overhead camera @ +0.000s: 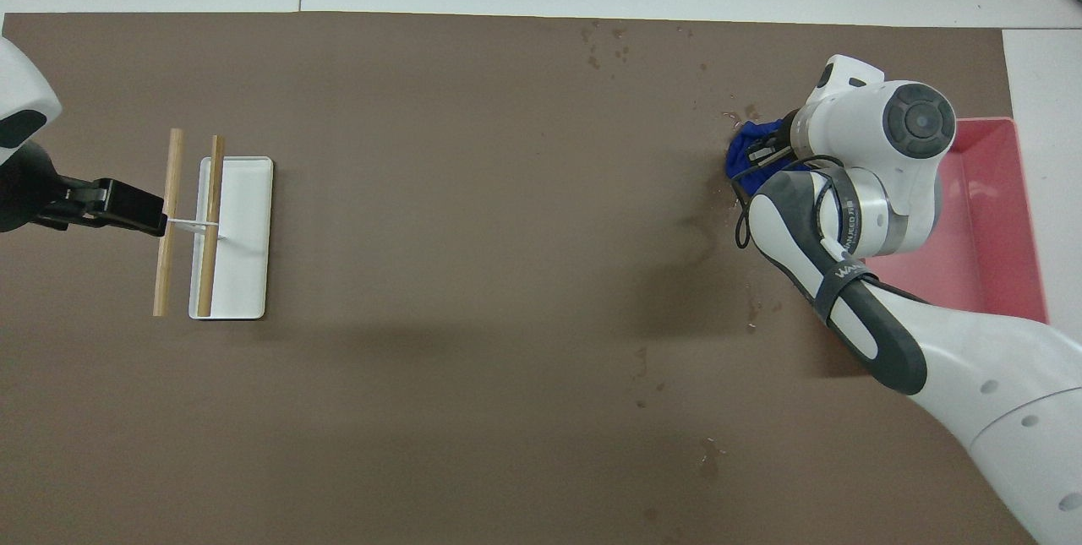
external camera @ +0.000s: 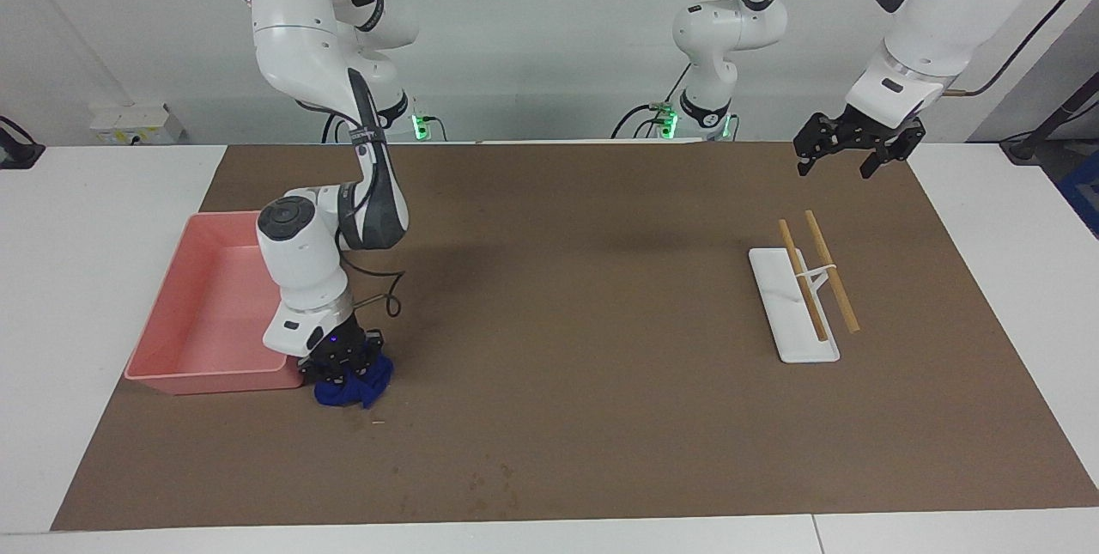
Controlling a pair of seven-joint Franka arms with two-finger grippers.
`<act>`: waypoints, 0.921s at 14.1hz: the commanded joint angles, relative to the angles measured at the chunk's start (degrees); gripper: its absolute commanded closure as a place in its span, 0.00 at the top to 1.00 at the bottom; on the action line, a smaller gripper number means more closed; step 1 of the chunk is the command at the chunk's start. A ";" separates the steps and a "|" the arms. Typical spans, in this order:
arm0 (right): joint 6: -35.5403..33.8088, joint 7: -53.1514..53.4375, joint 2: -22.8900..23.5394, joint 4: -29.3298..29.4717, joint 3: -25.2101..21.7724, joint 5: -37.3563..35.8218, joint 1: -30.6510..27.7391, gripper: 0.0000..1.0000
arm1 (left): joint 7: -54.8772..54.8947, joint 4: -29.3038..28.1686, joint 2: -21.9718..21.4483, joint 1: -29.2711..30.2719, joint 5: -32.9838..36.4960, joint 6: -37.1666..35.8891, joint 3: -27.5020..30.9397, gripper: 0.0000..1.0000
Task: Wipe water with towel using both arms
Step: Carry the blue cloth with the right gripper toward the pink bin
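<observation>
On the table (external camera: 601, 296), the right pincer (external camera: 343, 361) presses the towel (external camera: 352, 386) it clamps down beside the pink tray (external camera: 202, 322). The left pincer (external camera: 850, 146), spread and empty, waits above. Water (external camera: 489, 481) specks farther out remain unwiped.

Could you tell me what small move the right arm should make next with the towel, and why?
Probably slide the towel, pressed on the mat under the right gripper beside the pink tray, farther from the robots toward the water blotches not yet wiped near the mat's edge. The left gripper waits above the mat.
</observation>
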 commanded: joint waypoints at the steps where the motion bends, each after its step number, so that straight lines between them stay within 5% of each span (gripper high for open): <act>1: 4.02 -0.74 4.36 3.57 0.76 -1.44 -0.47 0.00 | 0.14 -1.75 -1.67 0.01 0.96 0.09 0.13 1.00; 13: 1.39 5.15 6.55 10.69 1.12 -3.97 4.03 0.00 | 0.14 -1.75 -1.67 0.01 0.96 0.09 0.05 1.00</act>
